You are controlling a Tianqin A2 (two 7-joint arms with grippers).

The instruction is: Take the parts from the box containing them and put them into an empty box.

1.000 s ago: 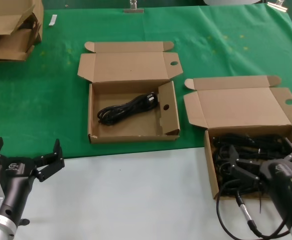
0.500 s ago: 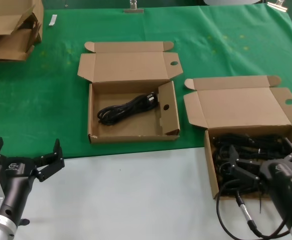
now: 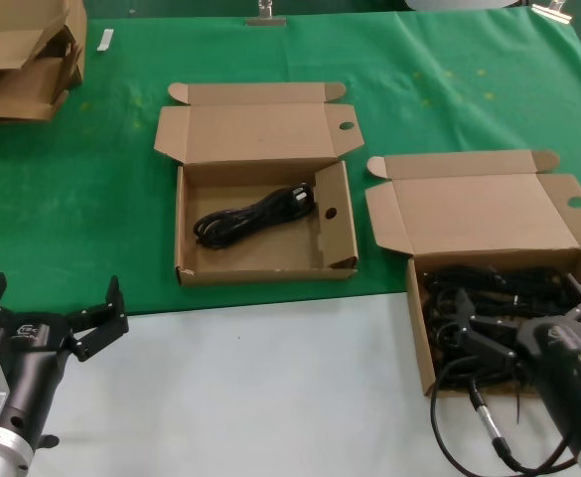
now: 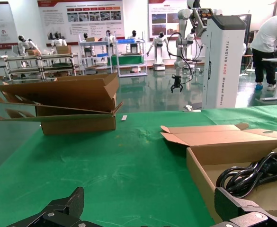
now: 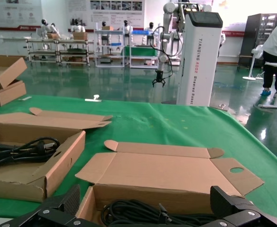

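The wider box (image 3: 479,214) stands at the right with its lid flap open and holds several black coiled cords (image 3: 499,288). My right gripper (image 3: 523,310) is open and hovers just above these cords, holding nothing; in the right wrist view the right gripper (image 5: 147,201) has the cords (image 5: 143,213) between its spread fingers. The squarer box (image 3: 345,224) in the middle holds one coiled cord (image 3: 255,216). My left gripper (image 3: 56,290) is open and empty at the front left, short of that box; its wrist view shows the left gripper (image 4: 150,205) and the cord (image 4: 249,175).
A stack of open cardboard boxes (image 3: 22,60) lies at the far left back, also in the left wrist view (image 4: 67,104). A green cloth (image 3: 72,199) covers the back of the table; the front strip is white (image 3: 270,388). A small white tag (image 3: 105,40) lies near the stack.
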